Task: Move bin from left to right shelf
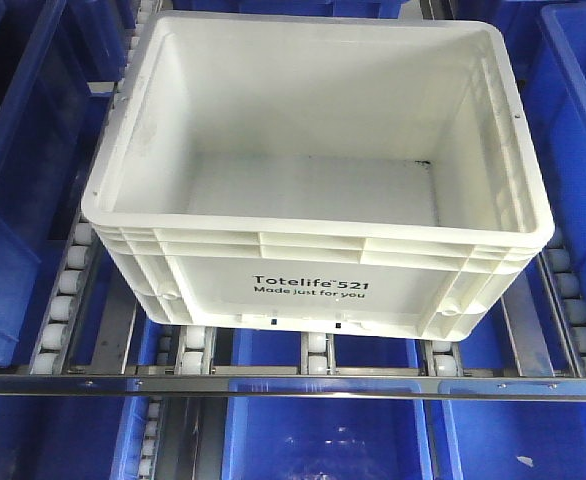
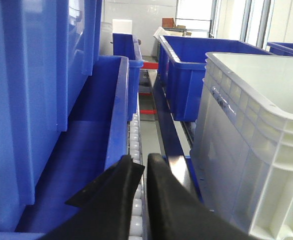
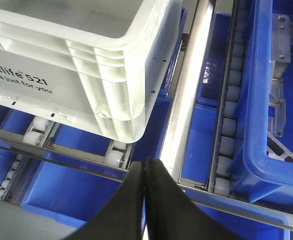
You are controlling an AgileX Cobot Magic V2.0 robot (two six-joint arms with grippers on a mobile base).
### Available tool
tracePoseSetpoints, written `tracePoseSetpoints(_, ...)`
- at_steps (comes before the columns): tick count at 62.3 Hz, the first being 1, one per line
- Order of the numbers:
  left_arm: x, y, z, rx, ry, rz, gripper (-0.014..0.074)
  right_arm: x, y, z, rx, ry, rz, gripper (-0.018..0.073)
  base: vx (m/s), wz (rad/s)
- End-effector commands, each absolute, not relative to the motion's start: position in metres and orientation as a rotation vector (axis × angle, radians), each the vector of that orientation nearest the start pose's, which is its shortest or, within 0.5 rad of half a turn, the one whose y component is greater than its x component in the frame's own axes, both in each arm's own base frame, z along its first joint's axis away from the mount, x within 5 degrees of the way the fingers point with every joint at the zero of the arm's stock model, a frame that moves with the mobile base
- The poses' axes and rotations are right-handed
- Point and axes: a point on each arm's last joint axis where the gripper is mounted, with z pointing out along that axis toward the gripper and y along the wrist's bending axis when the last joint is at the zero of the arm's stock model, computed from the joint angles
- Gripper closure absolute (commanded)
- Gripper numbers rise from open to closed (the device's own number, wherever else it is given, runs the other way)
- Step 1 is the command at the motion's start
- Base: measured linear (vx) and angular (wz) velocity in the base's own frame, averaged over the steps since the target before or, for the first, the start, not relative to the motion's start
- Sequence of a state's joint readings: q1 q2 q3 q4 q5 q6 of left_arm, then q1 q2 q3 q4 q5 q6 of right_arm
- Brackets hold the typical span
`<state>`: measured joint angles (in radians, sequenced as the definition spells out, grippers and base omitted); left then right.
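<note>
Front view: white bin (image 1: 318, 170) empty, open side up, sitting on roller rails (image 1: 65, 290) behind metal crossbar (image 1: 293, 385); blue bins (image 1: 583, 130) on both sides and below. No gripper in sight here.

Left wrist view: left gripper (image 2: 144, 167) with black fingers apart, holding nothing; bin just right of it, apart; blue tote (image 2: 46, 100) to its left, rollers straight ahead.

Right wrist view: right gripper (image 3: 145, 167) closed tight, empty; bin corner up and left, near fingertips, not touching; shiny rail (image 3: 184, 95) ahead.

Bin (image 1: 313, 280) on rollers (image 1: 63, 290), totes (image 1: 3, 200) flanking.
</note>
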<state>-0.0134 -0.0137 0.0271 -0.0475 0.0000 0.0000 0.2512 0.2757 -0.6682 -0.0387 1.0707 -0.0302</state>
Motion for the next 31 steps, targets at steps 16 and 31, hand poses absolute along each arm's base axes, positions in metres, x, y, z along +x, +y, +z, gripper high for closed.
tracePoseSetpoints(16,0.054,0.000,0.219,-0.033,1.398,-0.056,0.0541,0.036,-0.003,0.286,-0.033,1.640,-0.112,0.0568,0.00,0.00)
tracePoseSetpoints(31,0.054,0.000,0.219,-0.033,1.398,-0.056,0.0541,0.050,-0.003,0.237,0.002,1.504,-0.097,0.0568,0.00,0.00)
